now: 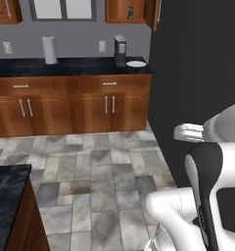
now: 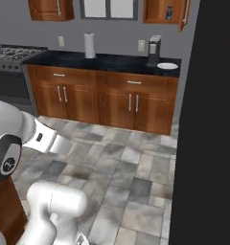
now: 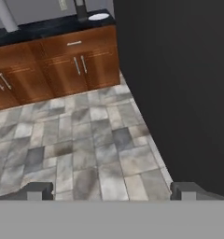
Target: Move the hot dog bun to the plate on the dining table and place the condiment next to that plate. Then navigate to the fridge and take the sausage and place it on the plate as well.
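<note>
In the hand view my gripper (image 3: 113, 190) is open, its two dark fingertips (image 3: 39, 189) far apart with nothing between them, and it looks down at grey floor tiles. A tall dark flat wall (image 1: 198, 73) (image 2: 212, 119) (image 3: 179, 84) rises close on the right; I cannot tell whether it is the fridge's side. One corner of the dining table's black marbled top (image 1: 7, 188) shows at the lower left. The hot dog bun, the red-rimmed plate, the condiment and the sausage are out of view.
Across the tiled floor (image 1: 90, 166) runs a back counter (image 1: 80, 66) on wood cabinets. It carries a white paper-towel roll (image 1: 49, 49), a coffee machine (image 1: 120, 50) and a plain white plate (image 1: 136, 63). A stove (image 2: 11, 55) stands at the far left.
</note>
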